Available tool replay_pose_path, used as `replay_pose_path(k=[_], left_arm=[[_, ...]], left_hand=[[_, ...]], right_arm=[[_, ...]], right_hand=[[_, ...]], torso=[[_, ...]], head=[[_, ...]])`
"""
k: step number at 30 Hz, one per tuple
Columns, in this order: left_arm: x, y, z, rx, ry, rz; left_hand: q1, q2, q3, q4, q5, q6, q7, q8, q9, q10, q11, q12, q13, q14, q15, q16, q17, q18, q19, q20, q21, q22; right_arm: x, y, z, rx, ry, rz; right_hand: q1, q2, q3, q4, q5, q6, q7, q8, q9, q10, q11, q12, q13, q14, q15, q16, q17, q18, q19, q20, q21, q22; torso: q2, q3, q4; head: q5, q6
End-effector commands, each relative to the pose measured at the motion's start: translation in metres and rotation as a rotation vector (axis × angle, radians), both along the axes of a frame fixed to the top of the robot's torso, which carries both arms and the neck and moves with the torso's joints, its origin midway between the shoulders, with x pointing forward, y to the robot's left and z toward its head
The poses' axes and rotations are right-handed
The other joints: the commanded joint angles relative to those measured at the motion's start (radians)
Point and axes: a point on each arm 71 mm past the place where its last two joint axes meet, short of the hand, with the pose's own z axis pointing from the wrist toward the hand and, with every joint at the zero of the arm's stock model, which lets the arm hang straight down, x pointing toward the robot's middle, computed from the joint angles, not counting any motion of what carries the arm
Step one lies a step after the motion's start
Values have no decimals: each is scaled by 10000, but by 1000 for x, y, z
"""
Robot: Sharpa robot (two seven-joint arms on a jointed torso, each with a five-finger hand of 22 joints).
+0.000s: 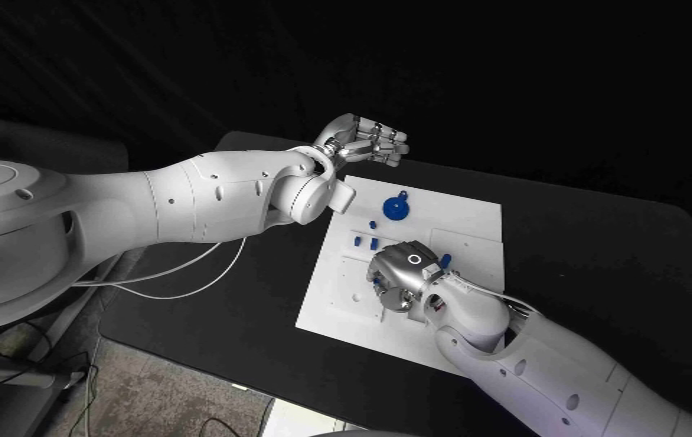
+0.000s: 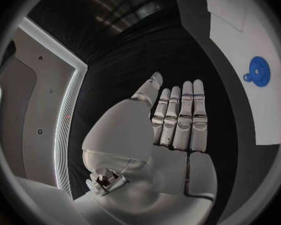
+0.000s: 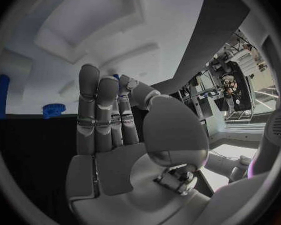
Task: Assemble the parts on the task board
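Observation:
The white task board (image 1: 464,219) lies in the middle of the black table. On it are a round blue part with a small lug (image 1: 397,205) and several small blue pieces (image 1: 372,242). My right hand (image 1: 408,277) is low over the board's middle. Its thumb (image 3: 135,87) presses a small blue part (image 3: 119,81) against a finger, and most of that part is hidden. My left hand (image 1: 364,142) hovers above the table past the board's far left corner, fingers (image 2: 181,116) straight and holding nothing. The round part (image 2: 259,71) also shows on the board (image 2: 240,40) in the left wrist view.
A blue upright piece (image 3: 1,96) and a toothed blue piece (image 3: 53,109) sit near recesses of the board (image 3: 65,30). Bare black table (image 1: 591,237) surrounds the board. White cables (image 1: 159,279) trail under my left arm.

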Motion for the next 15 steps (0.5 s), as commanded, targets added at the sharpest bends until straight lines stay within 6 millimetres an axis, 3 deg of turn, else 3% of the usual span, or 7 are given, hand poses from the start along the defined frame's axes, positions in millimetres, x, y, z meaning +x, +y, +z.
replay_pose_path(k=[1, 4, 6, 9, 10, 11, 15], left_arm=[[0, -3, 2, -101, 32, -187], [0, -2, 2, -97, 49, -186], [0, -2, 2, -90, 67, -192], [0, -2, 2, -80, 87, -194], [0, -1, 2, -76, 91, -188], [0, -1, 2, -72, 94, -182], [1, 1, 2, -56, 90, -140]], left_hand=[[77, -8, -8, 70, -17, 16, -15, -29, -11, -55, 13, -49, -12, -107, 6, -68, -17, 18, 73, 16, 42, -37], [72, -13, -15, 75, -23, 8, -15, -29, -11, -65, 16, -50, -12, -119, 12, -69, -18, 16, 66, 21, 38, -47], [72, -13, -15, 75, -23, 8, -15, -29, -11, -65, 16, -50, -12, -119, 12, -69, -18, 16, 66, 21, 38, -47], [91, -7, -11, 71, -6, 46, -25, -14, -5, -81, 20, -50, -12, -134, 15, -68, -18, 18, 59, 23, 34, -62], [93, -12, -15, 71, -10, 55, -27, -24, -7, -92, 23, -47, -11, -147, 20, -66, -17, 15, 51, 30, 30, -73], [93, -12, -15, 71, -10, 55, -27, -24, -7, -92, 23, -47, -11, -147, 20, -66, -17, 15, 51, 30, 30, -73], [90, -20, -25, 75, -22, 41, -18, -27, -9, -102, 26, -49, -12, -158, 24, -68, -17, 17, 50, 34, 28, -85]], right_arm=[[-3, -2, -11, -292, 427, 110], [-3, -4, -11, -82, 506, 87], [-3, -6, -10, 83, 637, 50], [-4, -8, -8, 279, 756, 18], [-4, -9, -7, 346, 776, 11], [-5, -10, -7, 405, 790, 5], [-6, -17, -2, 680, 772, -54]], right_hand=[[-260, -51, -424, 126, 354, -408, 114, 33, -67, -447, 94, 69, -8, -30, 77, -63, -37, 126, 131, 61, -109, -1], [-362, -128, -643, 145, 456, -966, 241, 40, -90, -1118, 295, 60, -16, -17, 226, -78, -55, 158, 141, 181, -197, -41], [-506, -438, -940, 107, 640, -1408, 344, 37, -100, -2048, 543, 72, -20, -75, 392, -124, -95, 257, 110, 330, -343, -126], [-115, -537, -2353, 217, 802, -1818, 279, 66, -92, -3167, 791, 56, -19, -233, 588, -196, -213, 495, 82, 592, -714, -351], [80, -556, -2921, 426, 884, -2020, 153, 66, -95, -3405, 869, 99, -8, -281, 642, -189, -260, 586, 125, 651, -844, -436], [348, -607, -3264, 676, 909, -2130, 170, 60, -94, -3501, 906, 82, -15, -296, 671, -153, -316, 622, 206, 704, -975, -518], [688, -819, -3708, 1252, 912, -2327, 127, 46, -105, -3543, 912, 53, -29, -306, 667, -81, -436, 631, 354, 708, -1198, -627]], torso=[[-12, -5, -20], [-15, -1, -24], [-15, 1, -21], [-9, 7, -11], [-10, 12, -19], [-13, 16, -28], [-25, 20, -33]], head=[[7, -19], [11, -17], [9, -16], [-47, -3], [-57, 0], [-67, 0], [-114, 44]])
